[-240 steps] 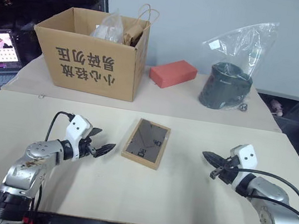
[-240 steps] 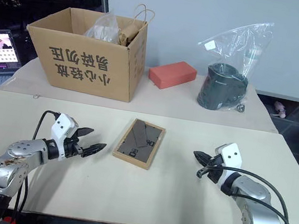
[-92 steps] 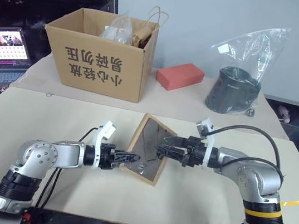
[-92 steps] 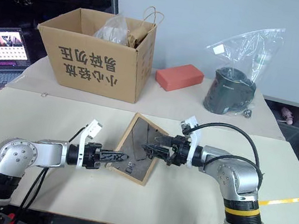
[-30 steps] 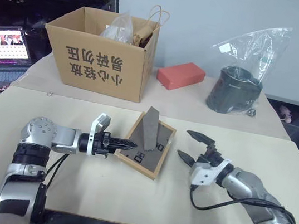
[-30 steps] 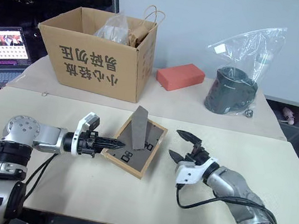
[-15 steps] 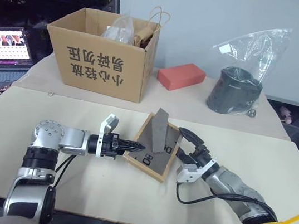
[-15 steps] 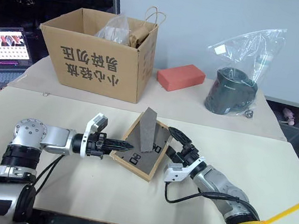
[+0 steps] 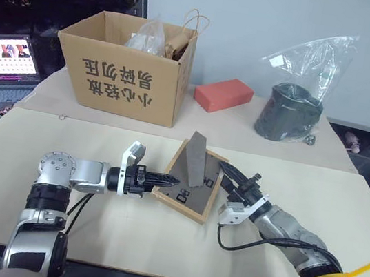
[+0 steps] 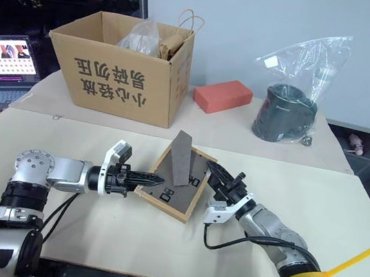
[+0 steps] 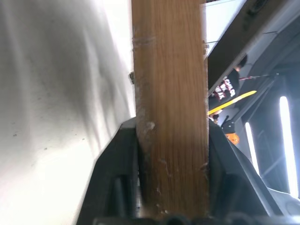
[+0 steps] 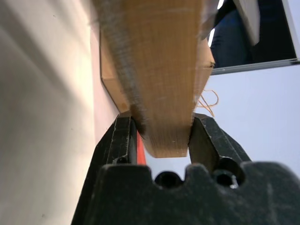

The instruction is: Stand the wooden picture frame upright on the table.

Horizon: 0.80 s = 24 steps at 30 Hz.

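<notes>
Frame: small light-wood picture frame (image 9: pixel 190 184), dark back up, stand raised, tilted on beige table (image 9: pixel 155 245); front hidden.
Left gripper (image 9: pixel 162 176): pinches frame's left rail.
Right gripper (image 9: pixel 232 179): pinches right rail.

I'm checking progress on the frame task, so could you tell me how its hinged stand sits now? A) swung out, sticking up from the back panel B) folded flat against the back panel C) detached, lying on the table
A: the grey stand rises from the dark back panel of the wooden picture frame, which lies tilted between both grippers.
</notes>
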Each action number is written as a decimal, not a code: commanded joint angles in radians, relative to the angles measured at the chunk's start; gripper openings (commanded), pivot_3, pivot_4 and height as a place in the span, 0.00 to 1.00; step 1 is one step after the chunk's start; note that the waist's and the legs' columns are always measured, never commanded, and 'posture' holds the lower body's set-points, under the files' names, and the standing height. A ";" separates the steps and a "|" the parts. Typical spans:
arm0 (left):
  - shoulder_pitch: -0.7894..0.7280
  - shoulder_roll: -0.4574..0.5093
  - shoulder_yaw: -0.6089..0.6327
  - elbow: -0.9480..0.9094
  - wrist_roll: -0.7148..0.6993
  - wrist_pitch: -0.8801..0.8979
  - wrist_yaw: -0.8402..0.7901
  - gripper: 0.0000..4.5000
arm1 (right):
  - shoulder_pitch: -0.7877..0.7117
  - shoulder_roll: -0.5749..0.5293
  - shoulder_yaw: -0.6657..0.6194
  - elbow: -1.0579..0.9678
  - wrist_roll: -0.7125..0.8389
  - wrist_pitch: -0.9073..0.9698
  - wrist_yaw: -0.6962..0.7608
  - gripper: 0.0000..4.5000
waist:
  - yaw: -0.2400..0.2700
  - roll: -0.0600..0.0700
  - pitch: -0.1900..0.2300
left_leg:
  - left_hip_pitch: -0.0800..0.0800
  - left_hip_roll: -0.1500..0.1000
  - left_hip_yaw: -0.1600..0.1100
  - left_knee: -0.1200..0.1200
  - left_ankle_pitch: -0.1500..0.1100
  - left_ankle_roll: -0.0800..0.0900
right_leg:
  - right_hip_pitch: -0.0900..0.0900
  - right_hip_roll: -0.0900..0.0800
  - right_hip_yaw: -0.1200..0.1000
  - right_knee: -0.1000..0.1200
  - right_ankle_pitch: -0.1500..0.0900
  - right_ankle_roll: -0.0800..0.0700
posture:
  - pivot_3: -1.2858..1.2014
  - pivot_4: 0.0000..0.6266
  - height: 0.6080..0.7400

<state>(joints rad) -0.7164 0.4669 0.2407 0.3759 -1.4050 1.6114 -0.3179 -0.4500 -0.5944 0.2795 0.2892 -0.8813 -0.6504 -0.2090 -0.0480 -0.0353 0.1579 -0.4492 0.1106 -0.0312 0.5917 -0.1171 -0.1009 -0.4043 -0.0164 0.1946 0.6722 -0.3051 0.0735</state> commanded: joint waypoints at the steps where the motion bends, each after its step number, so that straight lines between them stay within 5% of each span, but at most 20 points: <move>1: 0.015 0.063 0.014 -0.071 -0.010 0.003 -0.053 0.77 | -0.020 -0.002 -0.028 -0.048 0.055 -0.019 -0.019 0.27 | -0.001 0.000 0.000 | 0.000 0.000 0.000 0.000 0.000 0.000 | 0.000 0.000 0.000 0.001 0.000 0.000 | 0.52 0.24 0.86; 5: 0.049 0.191 0.025 -0.241 0.161 -0.212 -0.197 1.00 | -0.025 -0.015 -0.043 -0.024 0.099 -0.020 -0.001 0.27 | -0.001 0.000 0.000 | 0.001 0.000 0.000 0.000 0.000 0.000 | 0.000 0.000 0.000 0.001 0.000 0.000 | 0.52 0.24 0.86; 10: 0.088 0.364 0.037 -0.360 0.330 -0.494 -0.482 1.00 | -0.052 -0.029 -0.077 0.019 0.257 -0.023 0.093 0.27 | -0.001 -0.001 0.000 | 0.002 0.000 0.000 -0.001 0.001 -0.001 | 0.001 0.000 0.000 0.001 0.000 -0.001 | 0.52 0.24 0.86; 15: 0.201 0.416 0.011 -0.462 0.488 -0.696 -0.579 1.00 | -0.105 0.004 -0.098 0.060 0.652 0.055 0.431 0.27 | -0.004 0.000 0.001 | 0.003 0.000 0.001 -0.001 0.000 -0.001 | 0.003 -0.001 0.000 0.000 -0.001 -0.001 | 0.52 0.24 0.86; 19: 0.253 0.400 -0.003 -0.496 0.545 -0.763 -0.597 1.00 | -0.154 0.069 -0.164 0.031 1.027 0.404 0.751 0.26 | -0.012 -0.001 0.001 | 0.003 0.000 0.000 -0.001 0.001 0.000 | 0.003 -0.001 -0.001 0.000 -0.001 -0.001 | 0.52 0.24 0.86; 24: 0.360 0.487 -0.162 -0.537 0.735 -0.885 -0.710 1.00 | -0.247 0.082 -0.239 0.052 1.201 0.781 0.890 0.26 | -0.014 0.002 0.003 | 0.003 0.000 0.000 -0.001 0.001 0.000 | 0.002 -0.001 -0.001 0.002 -0.001 -0.001 | 0.52 0.24 0.86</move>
<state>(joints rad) -0.3776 0.9362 0.1172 -0.1190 -0.7442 0.8045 -0.9867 -0.6448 -0.5054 0.1077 0.3636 0.2258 -0.0061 0.6402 -0.0619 -0.0337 0.1605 -0.4465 0.1106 -0.0312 0.5905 -0.1162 -0.1007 -0.4023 -0.0170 0.1935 0.6739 -0.3061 0.0721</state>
